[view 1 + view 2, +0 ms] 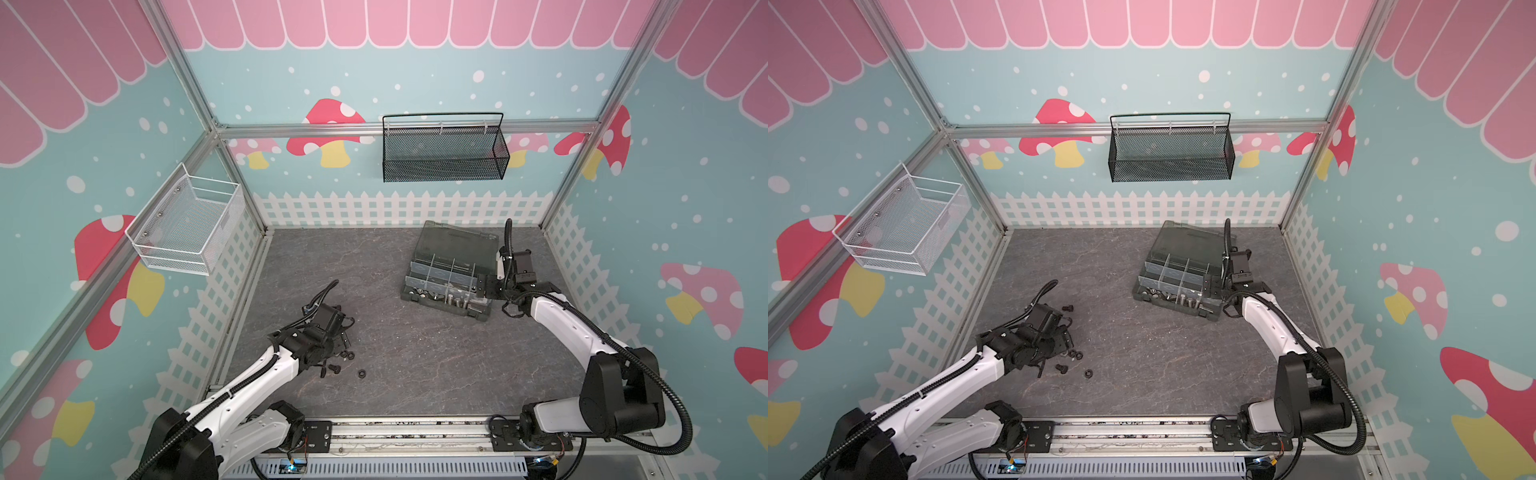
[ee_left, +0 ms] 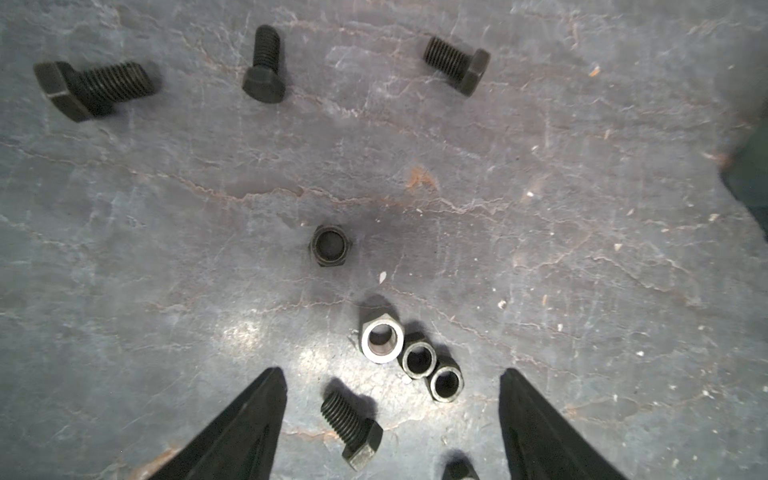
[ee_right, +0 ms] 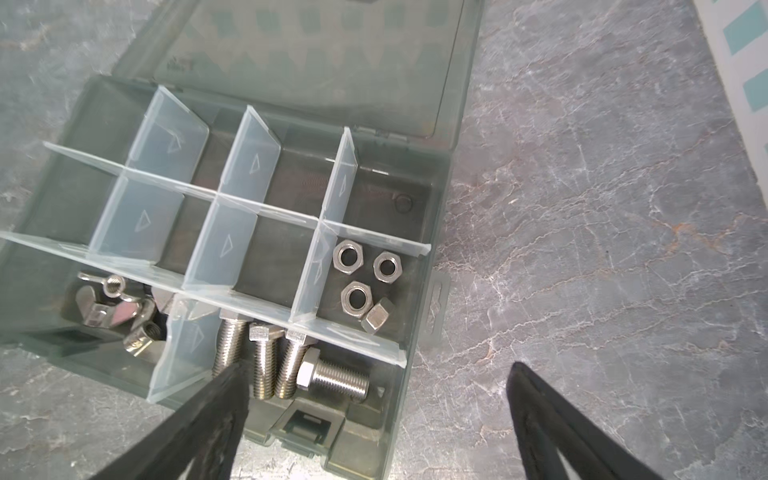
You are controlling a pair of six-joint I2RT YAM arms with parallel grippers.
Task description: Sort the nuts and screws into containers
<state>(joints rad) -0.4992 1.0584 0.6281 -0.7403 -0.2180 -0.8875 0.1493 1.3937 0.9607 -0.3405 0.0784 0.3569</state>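
Observation:
My left gripper (image 2: pixel 392 370) (image 1: pixel 341 336) hangs open low over loose black hardware on the table. A short black screw (image 2: pixel 351 430) lies between its fingers, untouched. Just beyond are two black nuts (image 2: pixel 432 372), a silver nut (image 2: pixel 382 340) and a lone black nut (image 2: pixel 331 245). Three more black screws (image 2: pixel 264 66) lie farther out. My right gripper (image 3: pixel 377 366) (image 1: pixel 482 289) is open and empty over the front corner of the organizer box (image 3: pixel 419 299) (image 1: pixel 440 309). Its containers hold silver screws (image 3: pixel 332 378), silver nuts (image 3: pixel 349 257) and wing nuts (image 3: pixel 112 307).
The box lid (image 1: pixel 457 245) stands open toward the back wall. A black mesh basket (image 1: pixel 444 149) hangs on the back wall and a white wire basket (image 1: pixel 187 226) on the left wall. One black screw (image 1: pixel 1067 308) lies behind the left wrist.

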